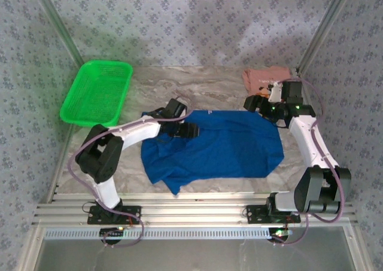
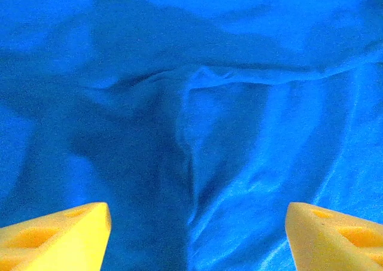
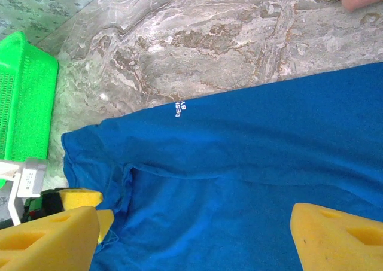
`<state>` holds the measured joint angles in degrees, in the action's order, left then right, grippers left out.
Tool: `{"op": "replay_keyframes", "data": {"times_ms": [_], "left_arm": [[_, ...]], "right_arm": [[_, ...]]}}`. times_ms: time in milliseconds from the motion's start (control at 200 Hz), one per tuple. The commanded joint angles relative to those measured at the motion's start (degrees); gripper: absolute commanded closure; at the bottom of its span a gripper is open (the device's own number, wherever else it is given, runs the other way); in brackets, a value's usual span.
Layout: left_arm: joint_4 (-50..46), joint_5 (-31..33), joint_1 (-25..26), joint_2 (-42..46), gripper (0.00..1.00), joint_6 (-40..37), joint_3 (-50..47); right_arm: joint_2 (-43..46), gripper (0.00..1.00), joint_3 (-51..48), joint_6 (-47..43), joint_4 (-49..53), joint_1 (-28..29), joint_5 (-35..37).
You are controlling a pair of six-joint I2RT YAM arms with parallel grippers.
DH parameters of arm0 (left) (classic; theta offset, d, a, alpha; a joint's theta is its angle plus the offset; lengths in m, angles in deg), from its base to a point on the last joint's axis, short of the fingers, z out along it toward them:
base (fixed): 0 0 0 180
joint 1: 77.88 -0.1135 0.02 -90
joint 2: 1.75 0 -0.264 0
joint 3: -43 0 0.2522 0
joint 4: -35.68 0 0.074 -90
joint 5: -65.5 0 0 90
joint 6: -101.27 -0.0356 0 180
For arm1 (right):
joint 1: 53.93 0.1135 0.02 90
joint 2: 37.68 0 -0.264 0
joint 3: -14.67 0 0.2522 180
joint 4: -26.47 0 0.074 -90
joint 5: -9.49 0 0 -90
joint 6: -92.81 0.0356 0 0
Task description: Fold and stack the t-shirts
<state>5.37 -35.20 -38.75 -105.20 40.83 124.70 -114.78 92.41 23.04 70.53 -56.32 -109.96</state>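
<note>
My left gripper (image 1: 184, 130) points right off a sharply bent elbow, jaws spread wide. My right gripper (image 1: 258, 103) points left at the far end of its outstretched forearm, jaws equally wide.

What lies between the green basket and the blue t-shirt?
Bare marble tabletop, shown in the right wrist view; from above, the left arm reaches past it.

Small white print (image 3: 181, 108) on royal-blue t-shirt (image 3: 251, 169), rt wrist view, close to shirt's edge beside marble tabletop (image 3: 239, 37). Two short stacked lines, turned sideways in frame. Legible approx.: "DES" on one line, "BY" on the other. Maybe more chars after "DES", too small to tell. Brand or full wording not readable.
</note>
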Motion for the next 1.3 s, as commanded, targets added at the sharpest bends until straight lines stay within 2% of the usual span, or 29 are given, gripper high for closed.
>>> {"op": "replay_keyframes", "data": {"times_ms": [0, 115, 300, 460, 560, 660, 715, 769, 1039, 1099, 1294], "left_arm": [[0.9, -5.1, 2.1, -1.4, 0.24, 1.2, 2.1], [0.4, -10.5, 3.9, -3.8, 0.24, 1.9, 2.2], [2.4, -10.7, 5.1, -1.4, 0.24, 3.8, -1.6], [4.2, -10.3, 3.1, 5.1, 0.21, 6.8, -2.2], [2.4, -7.1, 0.5, 9.6, 0.19, 8.3, -2.4], [-5.6, -0.2, -3.1, 11.1, 0.19, 9.7, -1.6], [-9.6, 3.3, -5.7, 10.4, 0.23, 10.5, -1.8], [-9.7, 4.7, -8.0, 9.8, 0.27, 11.2, -3.5], [-5.0, 11.2, -13.4, -0.9, 0.33, 12.5, -4.1], [-6.1, 12.9, -14.1, -3.5, 0.33, 12.2, -2.1], [-8.1, 16.5, -17.1, -7.9, 0.34, 10.1, -0.6]], "right_arm": [[1.7, 0.15, -0.4, -1.1, 1.9, -0.4, -1.5], [2.1, 0.14, -0.8, -1.1, 2.0, -0.9, -1.6], [1.9, 0.14, -0.7, -0.9, 1.5, -1.5, -1.4], [1.2, 0.14, -0.7, 0.4, 0.0, -1.0, -1.1], [-0.3, 0.14, -0.4, 1.1, 0.9, 0.2, 1.2], [-3.0, 0.14, 0.4, 1.1, 3.2, 2.4, 4.1], [-4.5, 0.14, 0.3, 1.2, 3.9, 3.7, 6.7], [-6.4, 0.14, -0.3, 2.0, 3.2, 4.5, 8.2], [-16.2, 0.16, -3.4, 7.8, -5.4, 5.2, 20.4], [-18.5, 0.16, -2.4, 8.1, -5.5, 4.7, 23.8], [-26.5, 0.17, 3.1, 7.0, -3.6, 2.1, 28.1]]}}
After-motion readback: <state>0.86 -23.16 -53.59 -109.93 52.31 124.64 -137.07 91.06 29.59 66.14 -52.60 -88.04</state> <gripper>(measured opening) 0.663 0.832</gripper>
